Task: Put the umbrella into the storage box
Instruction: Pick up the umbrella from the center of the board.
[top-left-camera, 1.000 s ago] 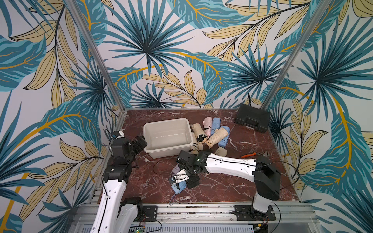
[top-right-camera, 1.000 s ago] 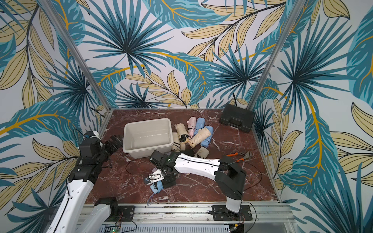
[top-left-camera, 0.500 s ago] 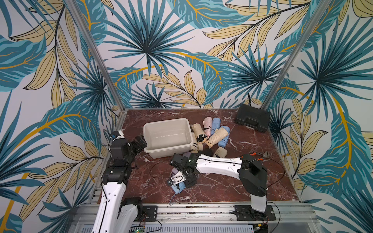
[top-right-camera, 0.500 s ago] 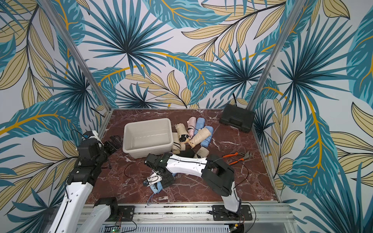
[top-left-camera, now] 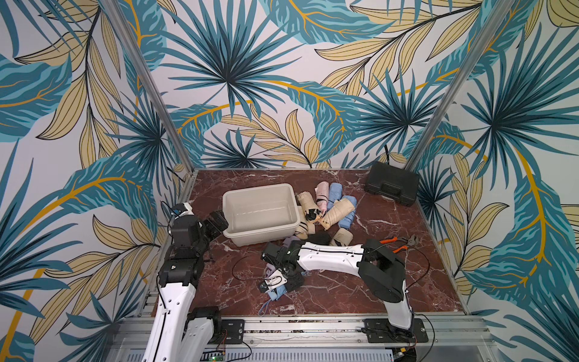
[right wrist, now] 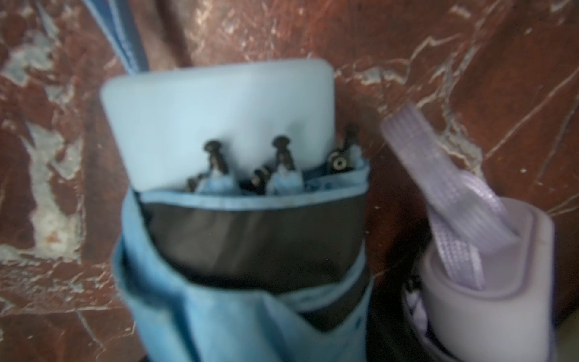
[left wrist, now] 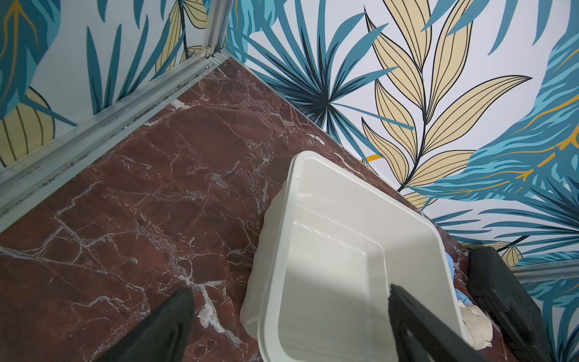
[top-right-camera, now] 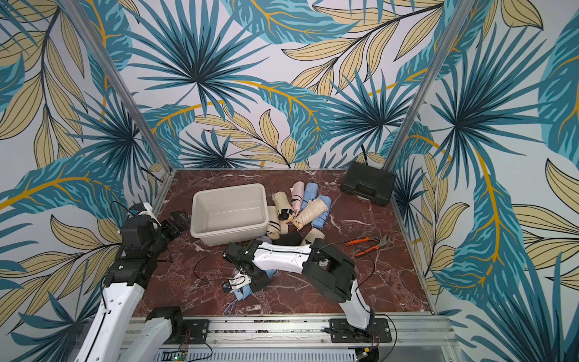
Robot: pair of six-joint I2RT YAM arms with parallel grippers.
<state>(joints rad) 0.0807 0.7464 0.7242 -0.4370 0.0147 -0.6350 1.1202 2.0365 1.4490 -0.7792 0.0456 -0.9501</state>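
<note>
Your left claw [top-left-camera: 218, 222] is spread wide, with its black fingers [left wrist: 169, 322] far apart. It sits just beside the left end of the storage box [top-left-camera: 257, 239], which stands on the red-marble surface [top-left-camera: 376, 282].

Your right claw [top-left-camera: 286, 283] is down low over a folded blue umbrella [top-left-camera: 278, 291]. That umbrella lies on the surface in front of the box, outside it and apart from its front wall. I cannot tell whether this claw has closed on the umbrella. In both top views the wrist hides its fingertips, and the right wrist view shows no fingers at all. That view is blurred and filled by the umbrella's pale blue handle [right wrist: 219, 119] and blue canopy. A lilac umbrella [right wrist: 485, 297] lies just beside it, its strap [right wrist: 438, 188] trailing out.

A pile of beige, pink and blue folded umbrellas [top-left-camera: 327, 207] rests against the box's right end. Orange-handled pliers [top-left-camera: 398, 243] lie near the right edge. A black hard-shell case [top-left-camera: 391, 186] stands in the far right corner.
</note>
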